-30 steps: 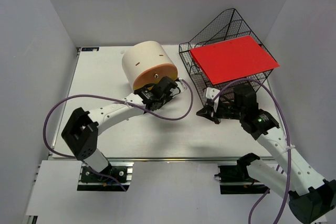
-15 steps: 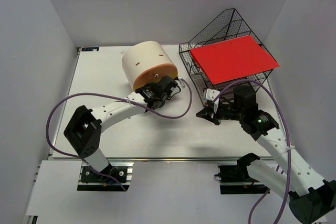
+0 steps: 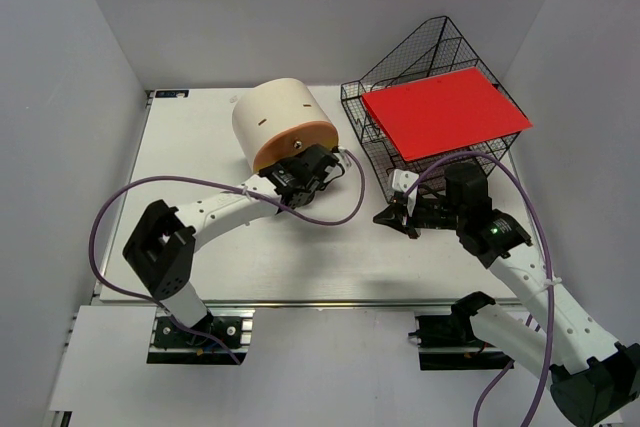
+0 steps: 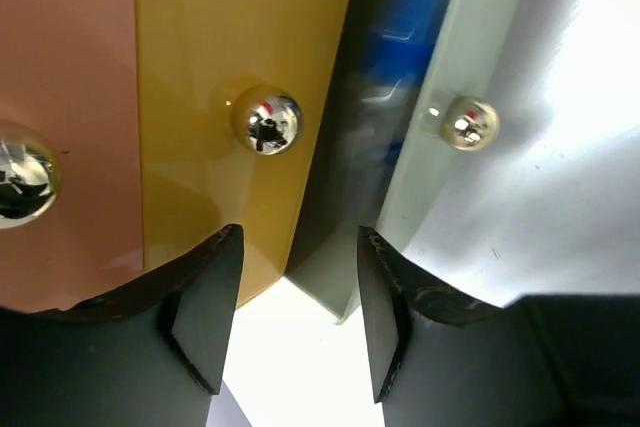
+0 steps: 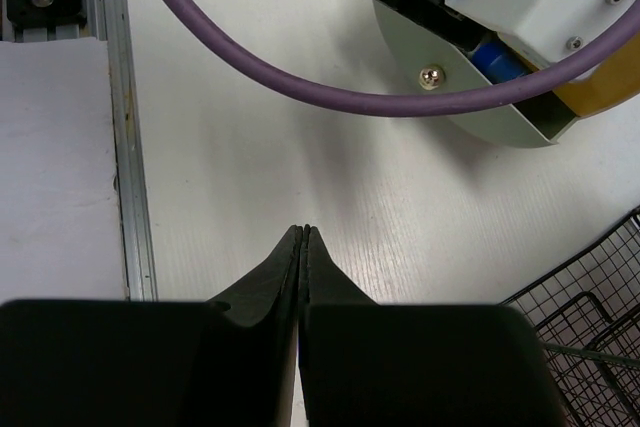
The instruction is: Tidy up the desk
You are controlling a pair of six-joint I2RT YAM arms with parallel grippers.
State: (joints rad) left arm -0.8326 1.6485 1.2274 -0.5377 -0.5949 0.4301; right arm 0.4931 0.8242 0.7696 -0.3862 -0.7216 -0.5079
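The white desk (image 3: 200,157) carries a cream cylindrical drawer box (image 3: 280,119) lying with its orange front toward the arms. My left gripper (image 3: 316,169) is at that front, open. In the left wrist view its fingers (image 4: 205,297) stand apart with nothing between them, the left gripper (image 4: 300,247) facing the orange drawer's metal knob (image 4: 266,119) and a pale drawer (image 4: 440,127) pulled slightly out, something blue inside. My right gripper (image 3: 386,215) is held high over the desk, shut and empty, with the right gripper (image 5: 303,231) tips pressed together.
A black wire-mesh rack (image 3: 420,52) stands at the back right with a red folder (image 3: 446,112) on top. The left arm's purple cable (image 3: 330,219) loops over the desk. A silver rail (image 3: 330,301) runs along the near edge. White walls enclose the sides.
The left gripper's jaws have spread wider at the drawer box front, and the left arm has shifted slightly. The right arm has stayed still.
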